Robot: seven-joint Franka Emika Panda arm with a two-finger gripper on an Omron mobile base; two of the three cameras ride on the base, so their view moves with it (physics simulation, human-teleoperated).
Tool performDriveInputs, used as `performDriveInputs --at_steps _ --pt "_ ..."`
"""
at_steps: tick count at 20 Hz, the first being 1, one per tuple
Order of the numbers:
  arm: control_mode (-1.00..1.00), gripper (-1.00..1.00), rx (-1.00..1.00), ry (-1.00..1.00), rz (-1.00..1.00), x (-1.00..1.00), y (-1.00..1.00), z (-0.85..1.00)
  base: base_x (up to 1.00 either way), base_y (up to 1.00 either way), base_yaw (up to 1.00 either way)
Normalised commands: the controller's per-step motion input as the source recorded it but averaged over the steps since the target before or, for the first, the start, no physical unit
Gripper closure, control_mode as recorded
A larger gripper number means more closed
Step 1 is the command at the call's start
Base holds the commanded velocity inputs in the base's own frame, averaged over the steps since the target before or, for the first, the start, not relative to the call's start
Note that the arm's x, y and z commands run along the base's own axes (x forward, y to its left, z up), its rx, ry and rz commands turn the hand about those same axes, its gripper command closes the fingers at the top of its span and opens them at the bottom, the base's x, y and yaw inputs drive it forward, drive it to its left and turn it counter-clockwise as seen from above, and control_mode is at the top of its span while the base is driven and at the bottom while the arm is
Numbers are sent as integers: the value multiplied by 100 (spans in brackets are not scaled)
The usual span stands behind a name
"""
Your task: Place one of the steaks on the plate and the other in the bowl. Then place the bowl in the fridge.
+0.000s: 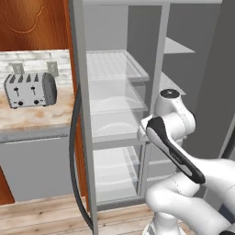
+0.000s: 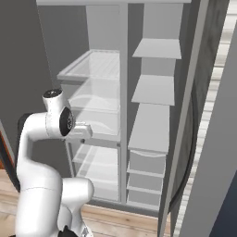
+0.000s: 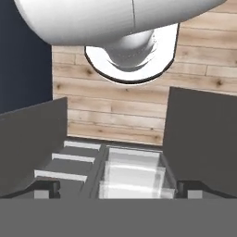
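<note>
the jaws are spread wide with nothing between them. in the hand view the two dark finger tips [image 3: 45,190] sit at the far bottom corners, one left and one right, so the gripper [image 3: 118,192] is empty.

looking along the hand, you see down into the tall grey two-door fridge [image 3: 199,134]: both doors swung out as dark grey slabs either side, clear glass shelves [image 3: 134,173] stacked in the middle, small grey door-side ledges to their left, and pale wood plank floor [image 3: 115,111] beyond.

the left base view gives what the others don't: a silver four-slot toaster [image 1: 30,90] on a beige marbled stone table [image 1: 36,117], white tile wall with two outlets behind it, reddish wood cabinet above. the white arm [image 1: 172,133] is folded in front of the open fridge.

the right base view has the fridge's right column instead, solid grey shelves [image 2: 157,88] over three grey drawers [image 2: 146,169].

the shelves i can see hold nothing. no writing or brand marks readable anywhere. can't spot the steaks or bowl.
</note>
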Motion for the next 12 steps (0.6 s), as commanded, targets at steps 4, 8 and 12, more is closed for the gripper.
performDriveInputs --at_steps 4,8,12 --pt "-100 -100 0 18 0 1 0 1 0 0 0" --pt "-100 -100 -8 42 -11 0 0 35 0 0 0" --pt "-100 -100 -7 5 -9 -20 0 16 0 0 0"
